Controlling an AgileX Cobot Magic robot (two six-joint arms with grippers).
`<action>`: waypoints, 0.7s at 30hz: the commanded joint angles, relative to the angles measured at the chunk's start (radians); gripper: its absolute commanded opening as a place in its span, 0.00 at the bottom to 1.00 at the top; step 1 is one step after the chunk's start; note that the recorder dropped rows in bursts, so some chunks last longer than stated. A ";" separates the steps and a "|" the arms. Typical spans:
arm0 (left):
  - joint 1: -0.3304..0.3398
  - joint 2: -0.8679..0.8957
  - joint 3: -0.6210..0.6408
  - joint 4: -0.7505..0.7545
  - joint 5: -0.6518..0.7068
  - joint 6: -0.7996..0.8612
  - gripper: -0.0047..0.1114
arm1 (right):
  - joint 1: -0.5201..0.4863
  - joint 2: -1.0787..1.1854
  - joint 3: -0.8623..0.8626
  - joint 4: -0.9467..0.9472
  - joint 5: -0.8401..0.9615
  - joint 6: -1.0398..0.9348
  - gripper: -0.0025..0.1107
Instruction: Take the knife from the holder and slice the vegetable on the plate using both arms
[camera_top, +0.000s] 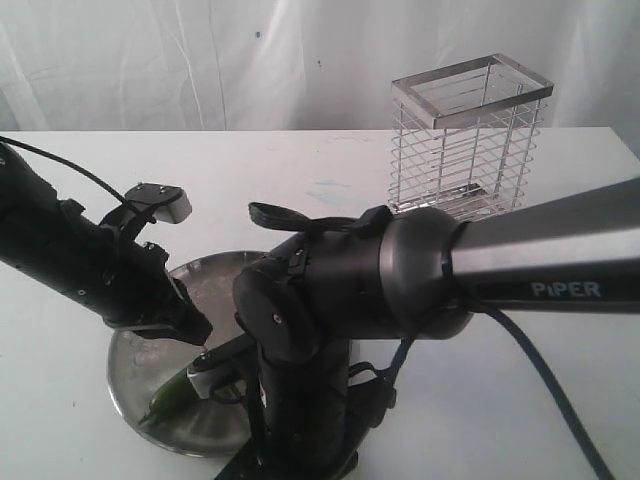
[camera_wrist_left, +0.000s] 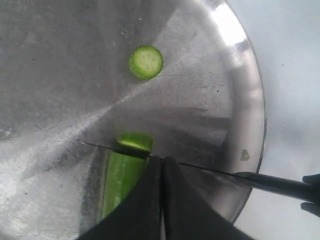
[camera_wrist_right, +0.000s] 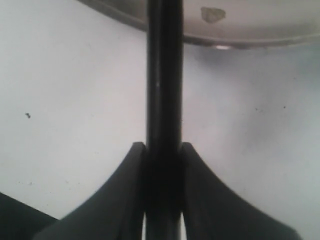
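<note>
**A:** What do we get from the exterior view?

**B:** We see the holder (camera_top: 470, 135) standing upright at the far side of the table (camera_top: 560, 400), well apart from both arms. The plate (camera_top: 135, 385) sits under them. The left gripper (camera_top: 200, 350) reaches down onto the vegetable (camera_top: 170, 397), though the bulky right arm (camera_top: 420, 280) hides most of the contact, so we cannot read the fingers here.

**A:** And the left wrist view?

**B:** There we find the left fingers (camera_wrist_left: 145, 205) closed narrow over the vegetable (camera_wrist_left: 120, 175), which runs out from beneath them. Just past the fingertips the knife (camera_wrist_left: 210, 171) crosses the vegetable, its thin blade edge-on. A short cut end (camera_wrist_left: 135, 141) lies just beyond the blade, and a round slice (camera_wrist_left: 146, 62) rests farther out on the plate (camera_wrist_left: 250, 115).

**A:** The right wrist view?

**B:** We see the right gripper (camera_wrist_right: 164, 150) clamped on the knife (camera_wrist_right: 164, 75), a finger (camera_wrist_right: 115, 200) pressed to each side of the handle. The knife extends straight ahead over the table (camera_wrist_right: 75, 100) to the plate (camera_wrist_right: 260, 30) rim.
</note>
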 joint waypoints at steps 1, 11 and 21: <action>-0.001 -0.009 0.013 -0.002 0.017 -0.009 0.07 | 0.004 -0.002 -0.057 -0.036 0.041 -0.015 0.02; -0.001 -0.009 0.013 -0.020 0.014 -0.013 0.26 | 0.004 0.087 -0.138 -0.071 0.109 -0.015 0.02; -0.001 -0.009 0.013 -0.032 0.026 -0.013 0.26 | 0.003 0.131 -0.209 -0.079 0.113 -0.020 0.02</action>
